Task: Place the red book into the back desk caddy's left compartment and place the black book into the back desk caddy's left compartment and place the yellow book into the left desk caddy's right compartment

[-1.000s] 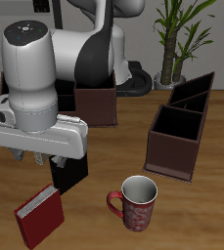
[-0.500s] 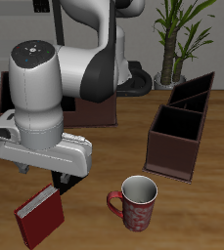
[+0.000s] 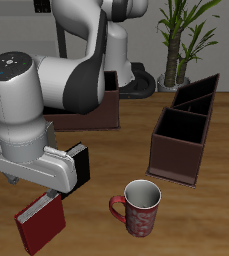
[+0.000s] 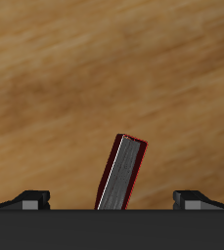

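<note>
Exterior view
Change: my arm has swung toward the table's front edge since half a second ago; my wrist housing now hangs lower and closer to the red book, and the black book shows at its side, no longer under it.
Red book (image 3: pixel 40 222): stands at about 7 o'clock on the tabletop (image 3: pixel 106 150), near the front edge, just below my wrist.
Black book (image 3: pixel 79 167): upright just beside my wrist housing, between it and the mug.
Mug (image 3: pixel 140 208): at 5 o'clock, near the front edge, well apart from the red book.
Left desk caddy (image 3: pixel 185 130): at 2 to 3 o'clock, dark, with divided compartments open on top.
Back desk caddy (image 3: pixel 98 107): at 10 to 11 o'clock, mostly hidden behind my arm.
Open room: bare wood lies between mug and left desk caddy; my own arm crowds the space around both books.
Gripper: hidden under my wrist housing here; I cannot tell its opening.

Wrist view
Red book (image 4: pixel 121 174): seen edge-on, red cover and grey page block, tilted, rising between my fingers.
Gripper (image 4: pixel 112 200): both fingertips (image 4: pixel 32 198) sit wide apart, touching nothing; the book stands between them with clear wood on either side.
</note>
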Available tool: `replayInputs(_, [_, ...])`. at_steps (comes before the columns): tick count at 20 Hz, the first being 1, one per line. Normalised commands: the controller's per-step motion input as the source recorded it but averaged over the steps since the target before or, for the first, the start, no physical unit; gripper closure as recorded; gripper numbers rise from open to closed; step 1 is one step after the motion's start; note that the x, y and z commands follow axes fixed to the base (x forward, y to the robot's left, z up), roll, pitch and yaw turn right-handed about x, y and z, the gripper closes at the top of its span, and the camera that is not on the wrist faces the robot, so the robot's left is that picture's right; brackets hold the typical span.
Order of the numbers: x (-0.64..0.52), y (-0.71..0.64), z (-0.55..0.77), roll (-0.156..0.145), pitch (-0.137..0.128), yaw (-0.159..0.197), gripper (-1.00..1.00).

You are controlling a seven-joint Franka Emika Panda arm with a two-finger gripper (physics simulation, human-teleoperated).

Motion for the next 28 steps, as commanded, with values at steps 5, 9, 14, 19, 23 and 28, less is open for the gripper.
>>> replayInputs(5, [0.04, -0.16, -0.05, 0.039, 0.008, -0.049, -1.0])
replayInputs(9, [0.12, -0.3, -0.13, -0.005, 0.021, -0.027, -1.0])
replayInputs(14, [0.03, -0.05, -0.31, 0.011, 0.017, -0.024, -1.0])
replayInputs(19, [-0.01, 0.06, -0.4, 0.001, 0.027, -0.03, -1.0])
replayInputs(23, [-0.03, 0.13, -0.36, -0.005, 0.016, -0.023, -1.0])
replayInputs(28, [-0.02, 0.1, -0.26, -0.006, 0.023, 0.013, -1.0])
